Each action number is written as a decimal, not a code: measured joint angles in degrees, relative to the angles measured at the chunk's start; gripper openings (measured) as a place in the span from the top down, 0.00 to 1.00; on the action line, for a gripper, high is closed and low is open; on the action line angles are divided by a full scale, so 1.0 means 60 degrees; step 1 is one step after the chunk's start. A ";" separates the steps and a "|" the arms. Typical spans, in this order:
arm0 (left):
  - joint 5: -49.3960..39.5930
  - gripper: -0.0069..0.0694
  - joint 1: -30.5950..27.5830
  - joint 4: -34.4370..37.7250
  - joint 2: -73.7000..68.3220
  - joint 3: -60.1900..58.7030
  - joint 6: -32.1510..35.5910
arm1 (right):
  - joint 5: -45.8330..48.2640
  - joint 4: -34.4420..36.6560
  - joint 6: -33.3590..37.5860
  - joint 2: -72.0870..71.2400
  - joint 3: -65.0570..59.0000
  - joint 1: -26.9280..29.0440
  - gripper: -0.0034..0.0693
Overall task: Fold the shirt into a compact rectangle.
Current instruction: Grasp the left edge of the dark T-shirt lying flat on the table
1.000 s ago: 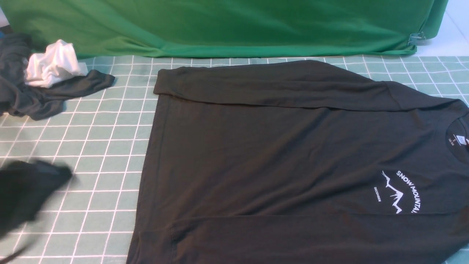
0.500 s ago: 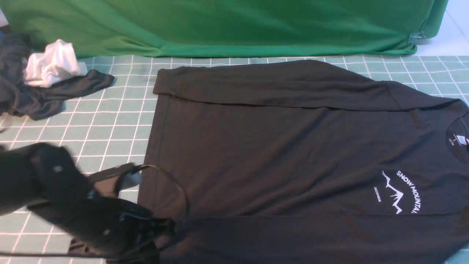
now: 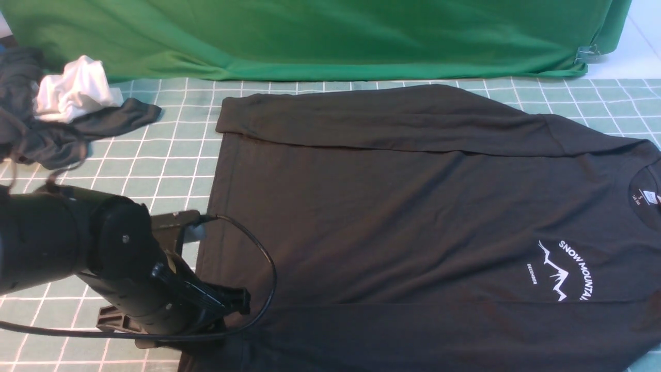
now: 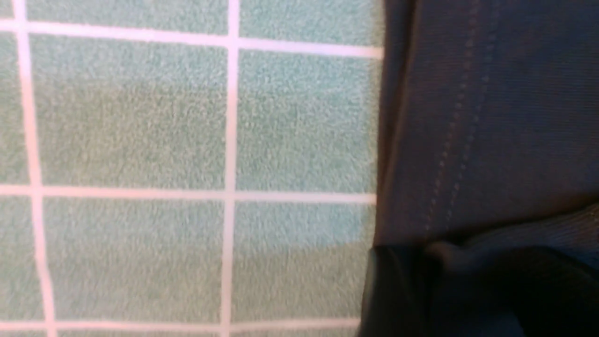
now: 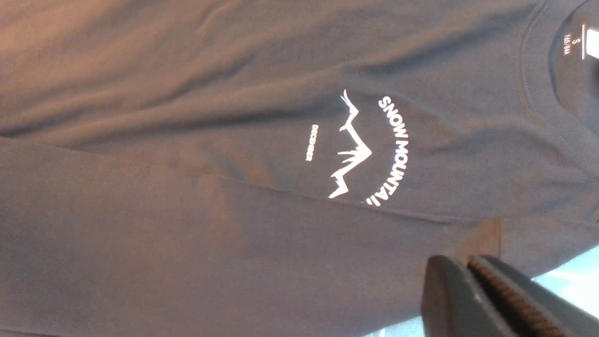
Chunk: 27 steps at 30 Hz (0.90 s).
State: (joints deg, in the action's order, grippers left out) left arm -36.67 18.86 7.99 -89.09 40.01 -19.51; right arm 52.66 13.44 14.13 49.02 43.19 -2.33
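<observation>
The black long-sleeved shirt [image 3: 413, 206] lies flat on the mat with its neck to the right and both sleeves folded across the body. Its white "SNOW MOUNTAIN" print [image 3: 565, 268] and neck label [image 3: 649, 197] face up. My left gripper [image 3: 227, 310] sits low at the shirt's near-left hem corner. The left wrist view shows only the mat, the stitched hem [image 4: 468, 117] and a dark shape, so its jaws are unreadable. My right gripper [image 5: 468, 264] is out of the front view. It hovers over the shirt's near edge below the print [image 5: 369, 145], with its fingers together and nothing between them.
A dark grey garment [image 3: 57, 139] bunched with a white cloth [image 3: 75, 93] lies at the far left. A green backdrop [image 3: 310, 36] closes off the rear. The teal checked mat [image 3: 144, 170] shows left of the shirt. The left arm's cable [image 3: 269, 279] loops over the hem.
My left arm has swept in from the left edge to the shirt's near-left hem corner. The shirt has not moved.
</observation>
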 joint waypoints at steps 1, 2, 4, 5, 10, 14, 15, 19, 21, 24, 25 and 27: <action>0.0000 0.44 0.0000 0.0000 0.0000 0.0000 0.0000 | -0.0009 0.0000 0.0000 0.0000 0.0000 0.0000 0.88; 0.0105 0.40 0.0000 -0.0009 -0.0098 0.0000 0.0000 | -0.0008 0.0007 0.0000 0.0000 0.0000 0.0000 0.88; 0.0208 0.36 0.0000 0.0038 -0.0114 0.0000 -0.0008 | -0.0020 0.0007 0.0000 0.0000 0.0000 0.0000 0.88; 0.0229 0.35 0.0000 0.0099 -0.0114 0.0000 -0.0008 | -0.0019 0.0007 -0.0010 0.0000 0.0000 0.0000 0.88; 0.0273 0.37 0.0000 0.0220 -0.0114 0.0000 -0.0008 | -0.0035 0.0007 -0.0012 0.0000 0.0000 0.0000 0.87; 0.0363 0.44 0.0000 0.0430 -0.0114 0.0000 -0.0008 | -0.0035 0.0007 -0.0012 0.0000 0.0000 0.0000 0.87; 0.0418 0.48 0.0000 0.0567 -0.0126 0.0009 -0.0008 | -0.0035 0.0007 -0.0012 0.0000 0.0000 0.0000 0.87; 0.0499 0.55 0.0000 0.0877 -0.0152 0.0009 0.0303 | -0.0035 0.0011 -0.0012 0.0000 0.0000 0.0000 0.86; 0.0499 0.58 0.0000 0.0926 -0.0163 0.0009 0.0389 | -0.0035 0.0011 -0.0012 0.0000 0.0000 0.0000 0.86; 0.0076 0.60 0.0000 0.0782 -0.0178 0.0261 0.0440 | -0.0046 0.0019 -0.0012 0.0000 0.0000 0.0000 0.85; -0.0140 0.60 0.0000 0.0676 -0.0178 0.0366 0.0444 | -0.0046 0.0019 -0.0012 0.0000 0.0000 0.0000 0.85; -0.0550 0.60 0.0000 0.0406 -0.0186 0.0649 0.0444 | -0.0055 0.0019 -0.0012 0.0000 0.0000 0.0000 0.85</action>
State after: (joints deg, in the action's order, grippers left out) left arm -39.97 18.86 10.42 -90.21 43.91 -16.85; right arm 52.33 13.56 14.06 49.02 43.19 -2.33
